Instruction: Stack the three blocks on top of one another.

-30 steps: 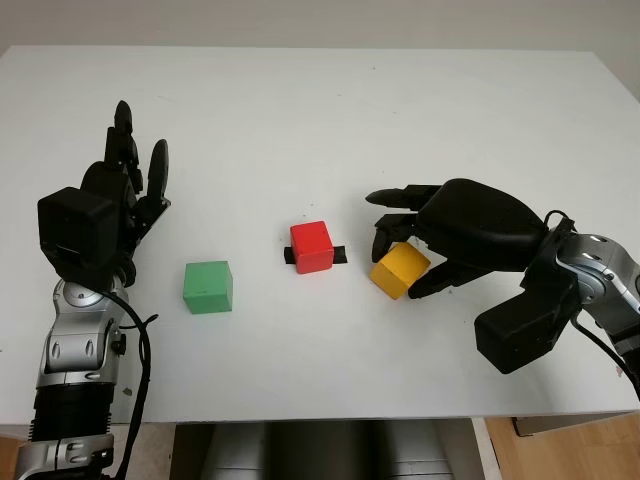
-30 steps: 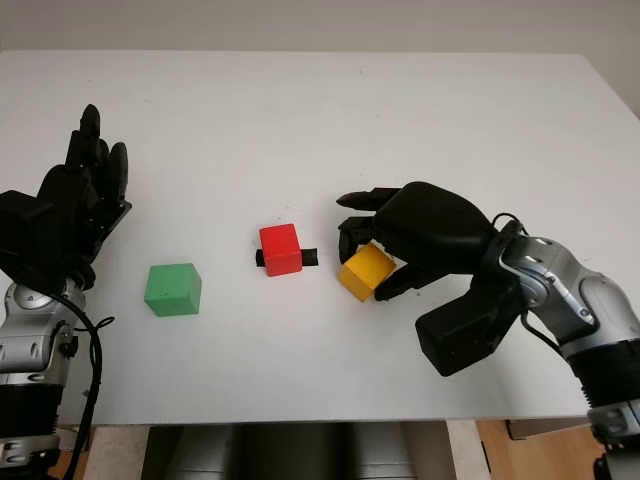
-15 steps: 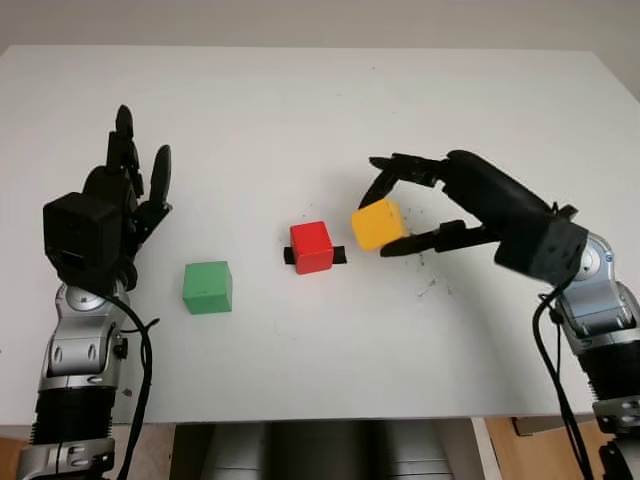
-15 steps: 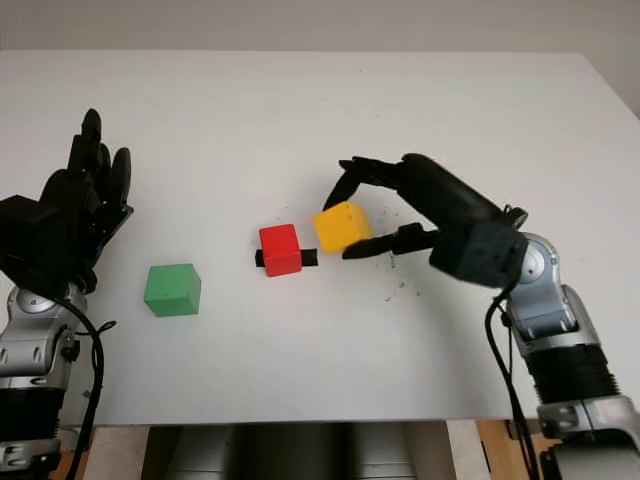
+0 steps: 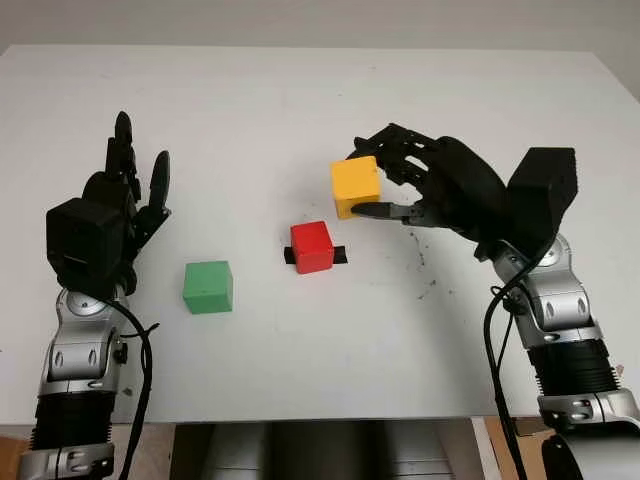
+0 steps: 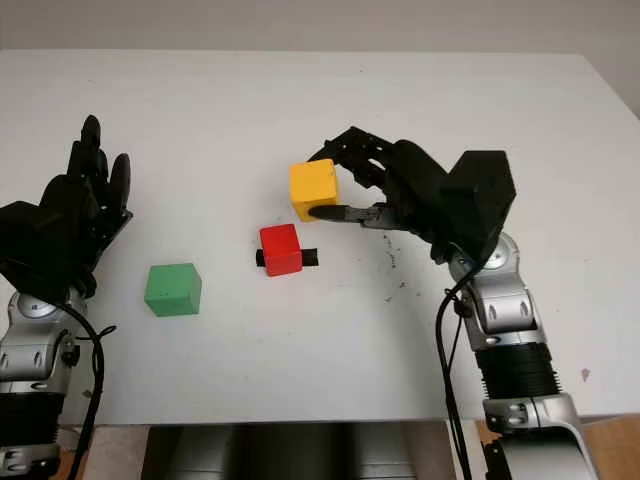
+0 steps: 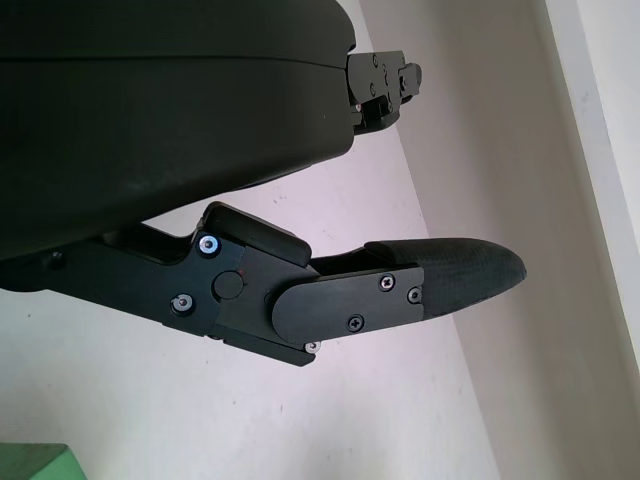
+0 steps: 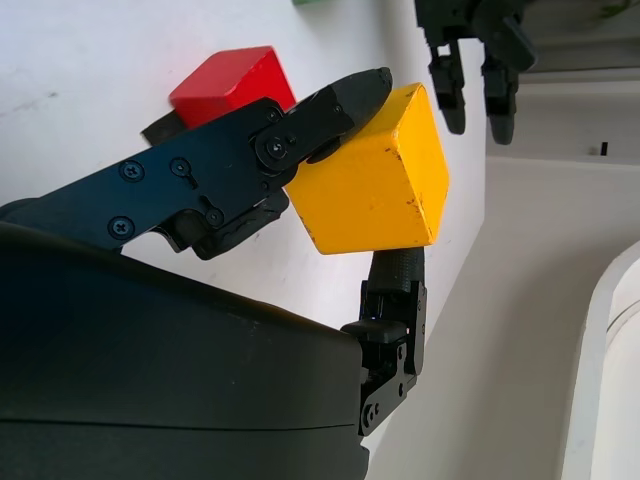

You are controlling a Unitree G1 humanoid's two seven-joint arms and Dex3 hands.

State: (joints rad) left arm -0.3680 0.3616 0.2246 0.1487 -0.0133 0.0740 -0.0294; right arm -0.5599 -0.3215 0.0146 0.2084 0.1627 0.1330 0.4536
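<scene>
Gripping yellow block [image 5: 356, 186], right hand [image 5: 425, 190] now higher, nearer red block [image 5: 312, 246]; left hand [image 5: 120, 205] open, unmoved.

the red block [image 5: 312, 246] sits on a black strip [image 5: 340, 256], top uncovered, with bare table [image 5: 300, 120] around it. the green block [image 5: 208, 287] stands well apart beside it. the yellow block [image 5: 356, 186], gripped by the right hand [image 5: 425, 190], hangs just beyond the red one.

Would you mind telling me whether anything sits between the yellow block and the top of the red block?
Nothing visible does. The right hand holds the yellow block in the air, up and beside the red block, whose top is bare.
</scene>
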